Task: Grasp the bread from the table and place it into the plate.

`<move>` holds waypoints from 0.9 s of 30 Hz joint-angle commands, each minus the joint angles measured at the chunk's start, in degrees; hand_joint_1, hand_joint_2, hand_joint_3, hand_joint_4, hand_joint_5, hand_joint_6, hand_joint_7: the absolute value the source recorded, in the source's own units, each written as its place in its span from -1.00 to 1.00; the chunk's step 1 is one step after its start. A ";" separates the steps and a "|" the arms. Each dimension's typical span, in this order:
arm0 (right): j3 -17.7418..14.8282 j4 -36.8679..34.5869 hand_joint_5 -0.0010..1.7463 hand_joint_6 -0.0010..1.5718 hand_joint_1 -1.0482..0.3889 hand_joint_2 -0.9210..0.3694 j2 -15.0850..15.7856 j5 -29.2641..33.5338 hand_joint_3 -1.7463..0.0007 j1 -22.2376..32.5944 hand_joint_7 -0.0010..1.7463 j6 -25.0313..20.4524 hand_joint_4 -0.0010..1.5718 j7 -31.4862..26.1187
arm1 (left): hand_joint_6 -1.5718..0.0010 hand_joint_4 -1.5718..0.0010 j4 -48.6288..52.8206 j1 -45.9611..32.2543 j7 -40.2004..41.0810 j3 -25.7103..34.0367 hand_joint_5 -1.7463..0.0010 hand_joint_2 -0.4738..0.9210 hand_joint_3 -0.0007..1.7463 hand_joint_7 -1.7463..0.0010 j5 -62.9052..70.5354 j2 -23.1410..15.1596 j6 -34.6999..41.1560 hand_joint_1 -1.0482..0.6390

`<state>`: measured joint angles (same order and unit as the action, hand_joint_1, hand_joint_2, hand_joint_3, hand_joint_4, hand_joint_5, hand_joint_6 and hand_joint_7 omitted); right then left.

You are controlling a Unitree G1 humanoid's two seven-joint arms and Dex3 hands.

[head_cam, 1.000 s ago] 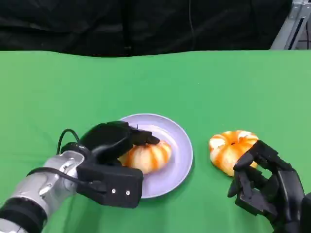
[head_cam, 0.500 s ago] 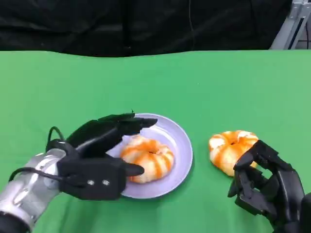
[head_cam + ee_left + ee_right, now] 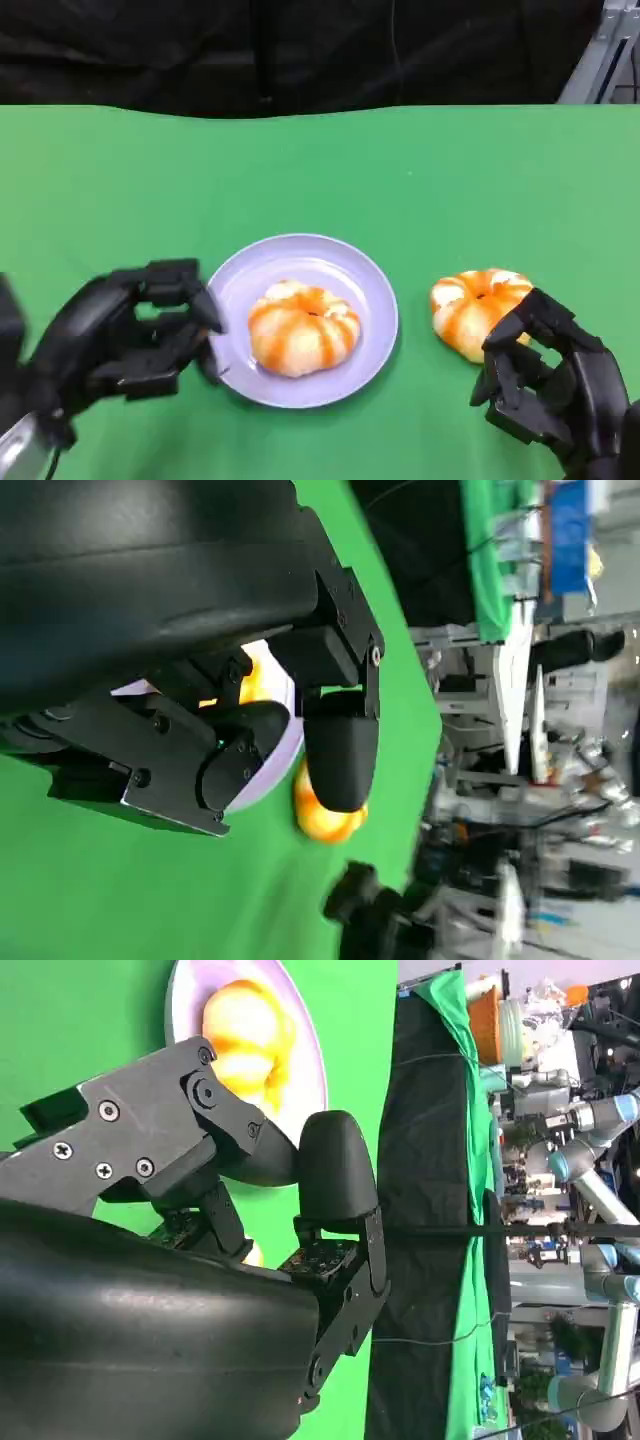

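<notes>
Since a moment ago my left hand (image 3: 130, 335) has let go of the bread (image 3: 302, 328) and drawn back off the plate (image 3: 352, 275) to its left, fingers apart and holding nothing. That bread lies on the plate. My right hand (image 3: 545, 385), fingers curled and empty, hovers just beside a second bread (image 3: 470, 305) on the green table (image 3: 420, 170).

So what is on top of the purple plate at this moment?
One orange-striped bread lies on the plate. The plate surface under it is covered. A second bread lies outside, on the green table.
</notes>
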<state>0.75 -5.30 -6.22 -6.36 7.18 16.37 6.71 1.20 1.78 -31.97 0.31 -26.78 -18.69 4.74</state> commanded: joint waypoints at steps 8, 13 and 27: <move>-0.61 0.35 1.00 -0.19 0.26 -0.52 0.48 -0.29 -0.25 0.00 0.84 -0.21 0.05 -0.21 | 0.01 -0.23 -2.60 -7.73 -2.38 6.40 -1.00 0.60 0.61 -1.00 -7.74 1.46 10.34 0.29; -0.66 -0.03 1.00 -0.18 0.25 -0.51 0.50 -0.50 -0.25 -0.17 0.83 -0.35 0.06 -0.04 | 0.03 -0.21 -0.81 -6.87 -3.39 7.18 -1.00 0.58 0.60 -1.00 -7.31 2.10 10.44 0.29; -0.58 -0.73 1.00 -0.18 0.24 -0.50 0.25 -0.26 -0.27 -0.49 0.83 0.64 0.06 -0.23 | -0.01 -0.24 0.05 -6.47 -5.30 8.15 -1.00 0.51 0.69 -1.00 -7.05 2.95 10.90 0.28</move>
<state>0.67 -5.53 -6.25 -6.37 7.08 15.90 6.77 1.02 -4.97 -36.76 7.54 -33.99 -15.33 15.41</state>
